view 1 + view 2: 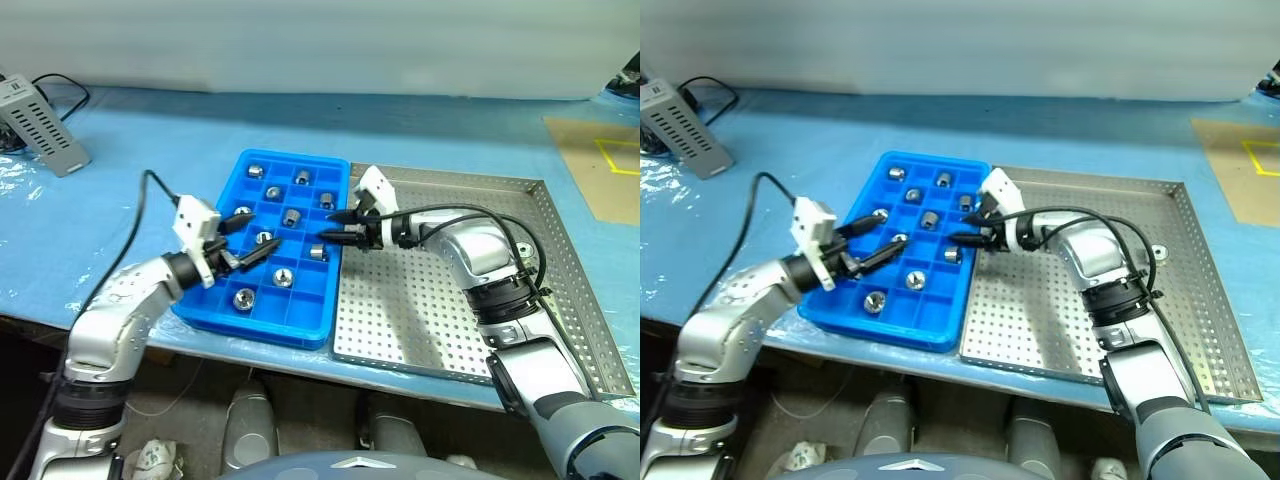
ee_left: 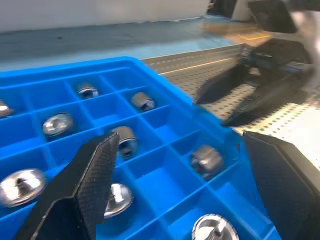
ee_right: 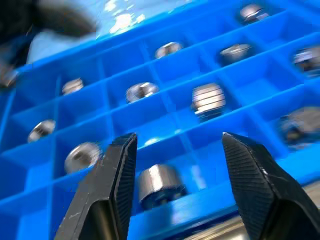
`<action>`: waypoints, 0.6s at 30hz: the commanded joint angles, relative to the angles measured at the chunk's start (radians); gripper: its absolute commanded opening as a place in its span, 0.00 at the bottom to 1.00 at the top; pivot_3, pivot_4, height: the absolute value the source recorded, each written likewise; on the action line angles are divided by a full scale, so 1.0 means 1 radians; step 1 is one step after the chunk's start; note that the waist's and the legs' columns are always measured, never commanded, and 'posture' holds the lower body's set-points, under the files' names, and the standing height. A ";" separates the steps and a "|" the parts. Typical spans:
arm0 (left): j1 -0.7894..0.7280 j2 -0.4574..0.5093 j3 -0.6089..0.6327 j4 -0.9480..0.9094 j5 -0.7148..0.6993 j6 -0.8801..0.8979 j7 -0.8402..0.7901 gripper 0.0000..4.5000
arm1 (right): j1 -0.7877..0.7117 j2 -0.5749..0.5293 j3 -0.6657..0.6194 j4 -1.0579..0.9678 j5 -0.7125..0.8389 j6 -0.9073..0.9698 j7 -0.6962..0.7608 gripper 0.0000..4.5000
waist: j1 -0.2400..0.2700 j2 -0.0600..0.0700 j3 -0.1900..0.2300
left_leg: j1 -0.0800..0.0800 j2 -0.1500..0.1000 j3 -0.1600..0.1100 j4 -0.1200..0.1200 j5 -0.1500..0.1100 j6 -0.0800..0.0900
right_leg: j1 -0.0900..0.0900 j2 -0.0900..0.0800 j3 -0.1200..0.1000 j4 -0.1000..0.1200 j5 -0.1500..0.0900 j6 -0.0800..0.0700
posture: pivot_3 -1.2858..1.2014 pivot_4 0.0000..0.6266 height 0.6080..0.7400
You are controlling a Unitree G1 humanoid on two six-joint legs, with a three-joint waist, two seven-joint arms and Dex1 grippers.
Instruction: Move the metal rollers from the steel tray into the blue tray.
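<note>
Over the near left part of the blue tray (image 1: 210, 305) we held our left gripper (image 1: 247, 243) wide open and empty. At that tray's right edge our right gripper (image 1: 333, 226) was parted above a metal roller (image 3: 159, 184). Beyond, the other metal rollers (image 1: 292, 216) filled compartments; the steel tray (image 1: 440, 330) adjoined it.

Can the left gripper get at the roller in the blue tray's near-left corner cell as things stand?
Probably yes. The left gripper hangs open over the blue tray, and the roller lies alone in its cell with nothing above it; the right gripper is off by the right edge.
</note>
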 commanded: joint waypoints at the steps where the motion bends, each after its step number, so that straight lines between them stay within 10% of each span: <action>1: -0.092 -0.056 -0.072 0.047 0.015 -0.032 -0.031 0.93 | -0.025 -0.071 -0.148 -0.006 0.008 -0.031 -0.066 0.58 | 0.002 0.000 0.000 | 0.000 0.000 0.000 0.000 0.000 0.000 | 0.000 0.000 0.000 0.000 0.000 0.000 | 0.50 0.24 1.00; 18: -0.426 -0.239 -0.201 0.529 0.109 -0.200 -0.292 0.93 | 0.232 -0.169 -0.513 -0.247 -0.076 0.213 -0.570 0.58 | -0.132 -0.001 -0.001 | 0.006 0.000 0.003 0.001 -0.001 0.002 | 0.003 0.005 0.005 -0.001 0.001 0.001 | 0.34 0.24 1.00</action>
